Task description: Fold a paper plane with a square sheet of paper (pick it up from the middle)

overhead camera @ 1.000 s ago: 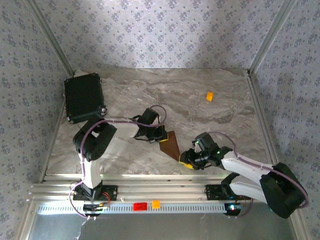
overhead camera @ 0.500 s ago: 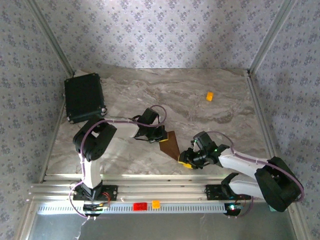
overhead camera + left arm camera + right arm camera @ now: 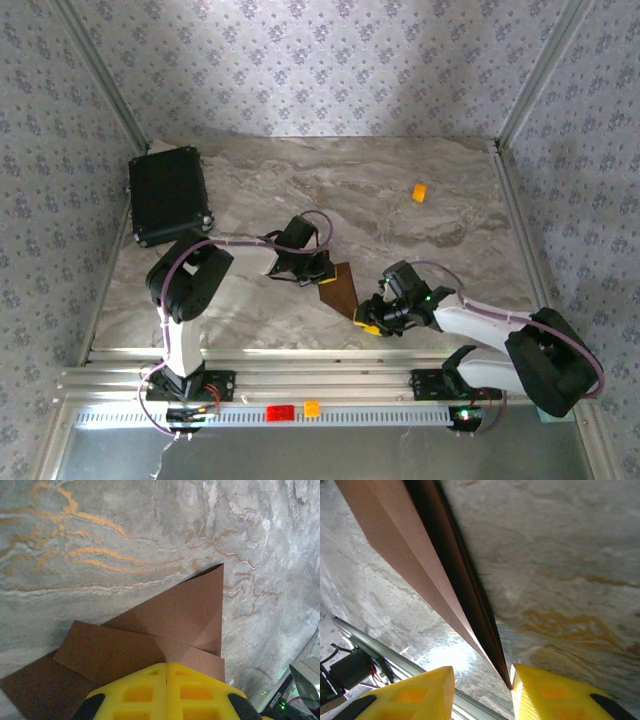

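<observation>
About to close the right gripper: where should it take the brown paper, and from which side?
Take the raised folded edge at the brown paper's near corner, coming in low from the near right. There the layers stand off the table as a thin blade between the right gripper's open jaws, while the shut left gripper presses the far part flat.

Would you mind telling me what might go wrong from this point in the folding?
The right gripper stands open around the paper's narrow end, the edge close to one finger; closing might buckle that end. The left gripper, shut, sits over the folded flaps; a pull from the right could tear the paper or shift its folds.
</observation>
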Tool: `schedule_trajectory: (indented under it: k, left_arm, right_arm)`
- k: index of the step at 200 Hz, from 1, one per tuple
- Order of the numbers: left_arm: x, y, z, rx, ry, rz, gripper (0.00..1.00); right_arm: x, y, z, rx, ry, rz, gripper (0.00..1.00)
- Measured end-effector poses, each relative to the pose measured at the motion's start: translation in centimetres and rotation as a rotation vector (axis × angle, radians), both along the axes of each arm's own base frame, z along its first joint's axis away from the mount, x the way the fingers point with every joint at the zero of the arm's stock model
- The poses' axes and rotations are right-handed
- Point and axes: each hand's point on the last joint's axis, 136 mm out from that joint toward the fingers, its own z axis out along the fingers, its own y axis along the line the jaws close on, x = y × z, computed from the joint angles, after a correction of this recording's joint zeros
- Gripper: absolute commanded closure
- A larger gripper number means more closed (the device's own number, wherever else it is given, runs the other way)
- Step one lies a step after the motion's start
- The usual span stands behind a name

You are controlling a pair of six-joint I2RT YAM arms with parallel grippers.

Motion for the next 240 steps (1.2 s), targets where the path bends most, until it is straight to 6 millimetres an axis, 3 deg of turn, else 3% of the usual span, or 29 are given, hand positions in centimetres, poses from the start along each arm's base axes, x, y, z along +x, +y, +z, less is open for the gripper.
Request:
schedule_trajectory:
  k: [76,183,209,240]
  left_arm:
    - [0.0,0.0,0.0,0.0,0.0,0.0,0.99]
    - [0.1,0.1,0.2,0.006,-0.006,0.006,0.95]
    - [0.0,0.3,0.9,0.007,-0.01,0.005,0.85]
    - [0.3,0.4,3.9,-0.029,-0.07,-0.003,0.74]
  right_arm:
    - [0.6,0.5,0.5,0.023,-0.034,0.001,0.64]
    - [1.4,0.9,1.1,0.052,-0.074,-0.002,0.87]
    - [1.7,0.8,1.4,0.059,-0.087,-0.005,0.9]
    - [2.1,0.6,2.1,0.076,-0.121,-0.007,0.91]
